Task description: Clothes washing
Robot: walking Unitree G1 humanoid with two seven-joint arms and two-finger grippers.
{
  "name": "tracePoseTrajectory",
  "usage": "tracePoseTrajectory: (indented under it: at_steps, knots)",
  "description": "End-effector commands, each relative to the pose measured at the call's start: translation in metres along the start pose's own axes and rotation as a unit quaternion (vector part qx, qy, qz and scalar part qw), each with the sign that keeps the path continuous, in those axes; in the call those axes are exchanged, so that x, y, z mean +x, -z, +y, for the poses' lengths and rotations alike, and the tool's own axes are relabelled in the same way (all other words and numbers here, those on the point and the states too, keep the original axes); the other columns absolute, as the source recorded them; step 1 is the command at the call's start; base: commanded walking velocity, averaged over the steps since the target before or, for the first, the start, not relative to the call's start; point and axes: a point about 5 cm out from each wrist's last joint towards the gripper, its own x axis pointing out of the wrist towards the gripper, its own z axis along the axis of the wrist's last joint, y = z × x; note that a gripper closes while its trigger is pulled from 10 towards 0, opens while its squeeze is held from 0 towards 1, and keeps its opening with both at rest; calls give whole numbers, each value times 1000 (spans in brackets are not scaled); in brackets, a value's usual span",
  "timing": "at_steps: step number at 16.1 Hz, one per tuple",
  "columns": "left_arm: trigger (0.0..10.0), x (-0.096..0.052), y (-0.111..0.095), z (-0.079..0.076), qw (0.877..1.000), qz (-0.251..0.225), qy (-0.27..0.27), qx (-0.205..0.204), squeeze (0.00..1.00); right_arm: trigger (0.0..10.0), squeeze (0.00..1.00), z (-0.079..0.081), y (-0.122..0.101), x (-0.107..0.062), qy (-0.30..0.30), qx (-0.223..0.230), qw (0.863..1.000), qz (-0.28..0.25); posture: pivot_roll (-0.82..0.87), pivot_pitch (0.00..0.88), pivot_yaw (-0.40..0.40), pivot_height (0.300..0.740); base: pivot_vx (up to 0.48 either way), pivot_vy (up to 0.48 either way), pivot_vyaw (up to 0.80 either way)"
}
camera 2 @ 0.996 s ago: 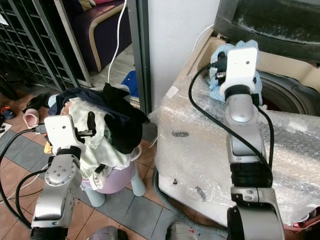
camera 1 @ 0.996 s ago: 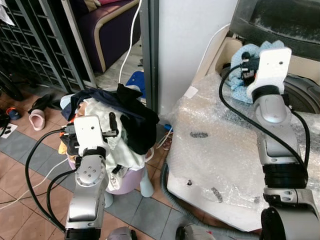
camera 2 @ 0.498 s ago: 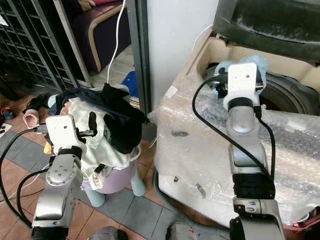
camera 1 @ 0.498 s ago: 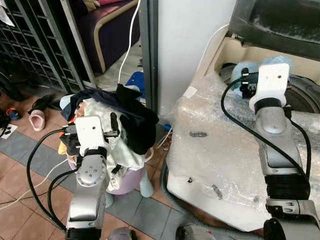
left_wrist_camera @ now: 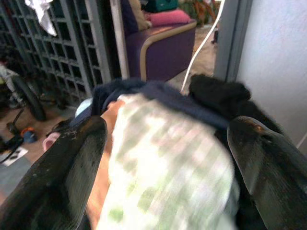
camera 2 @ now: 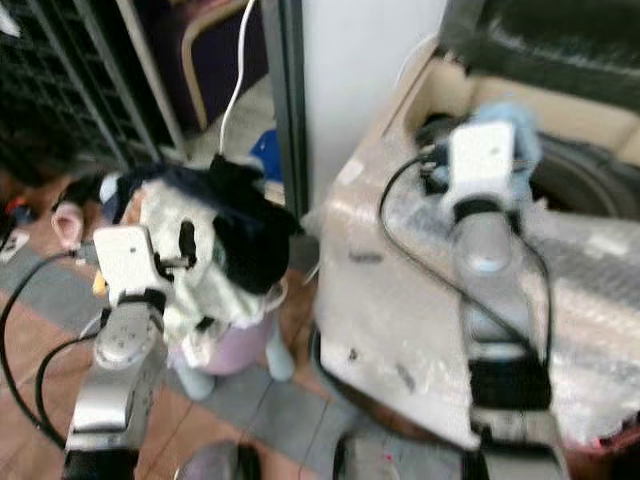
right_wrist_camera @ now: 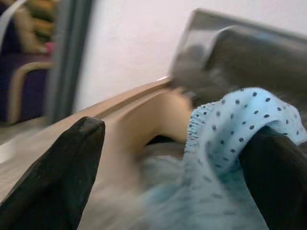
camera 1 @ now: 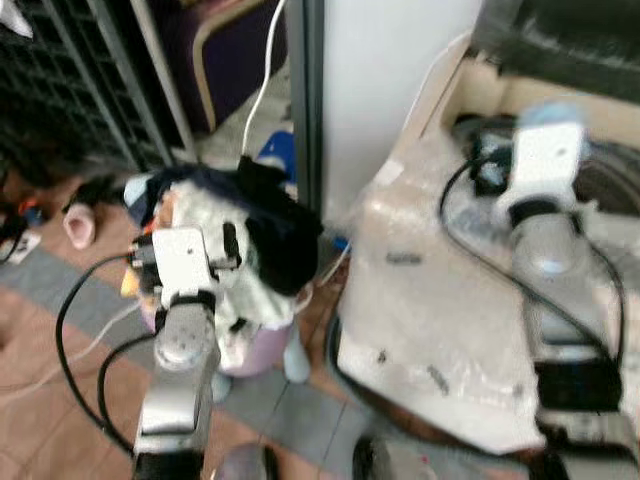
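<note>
R gripper point(right_wrist_camera: 172, 158) spread wide at washer point(camera 2: 400, 300) tub rim, blue dotted cloth point(right_wrist_camera: 230, 139) draped on one finger. L gripper point(left_wrist_camera: 168, 163) wide too, just over laundry pile point(camera 1: 250, 240) in basket.

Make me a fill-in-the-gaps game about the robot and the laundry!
1. The cloth draped on the right pincer is light blue with dark ____.
2. The pile of clothes sits in a tub coloured ____.
3. The left pincer has its fingers spread ____ over the clothes.
4. The top of the washing machine is covered in ____ wrap.

Missing words: dots; purple; open; bubble
</note>
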Motion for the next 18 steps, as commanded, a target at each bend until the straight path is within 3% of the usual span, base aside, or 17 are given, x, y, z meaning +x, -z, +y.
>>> tracePoseTrajectory:
  at_steps: [1,5,7,12,13,14,15,18]
  knots:
    - [10000,0,3,1,1000,8,-1,4,0,10000,1000,2,-8,-1,-9,4,1000,-16,-40,25,36,740,-270,0,0]
    - [10000,0,2,1,1000,4,0,4,0,10000,1000,10,6,-8,-36,5,999,31,-40,25,36,740,-63,0,0]
    - [10000,1,3,1,1000,4,-1,3,0,10000,1000,1,51,-35,-14,38,986,164,-44,18,30,740,0,0,0]
    - [10000,2,3,1,1000,4,1,5,0,10000,1000,13,36,-40,-47,29,992,116,-48,15,36,740,0,0,0]
    - [10000,2,3,1,1000,3,0,5,0,10000,969,15,35,-42,-46,46,991,117,-47,14,37,740,0,0,0]
    - [10000,2,2,3,1000,1,-3,5,0,10000,404,22,28,-47,-66,86,989,99,-48,14,37,740,0,0,0]
    - [10000,2,2,3,1000,0,-5,4,0,10000,35,27,23,-48,-80,101,988,86,-50,15,38,740,0,0,0]
    - [10000,2,-1,3,1000,-12,-4,1,0,10000,0,43,8,-54,-121,106,986,43,-49,15,40,740,0,0,0]
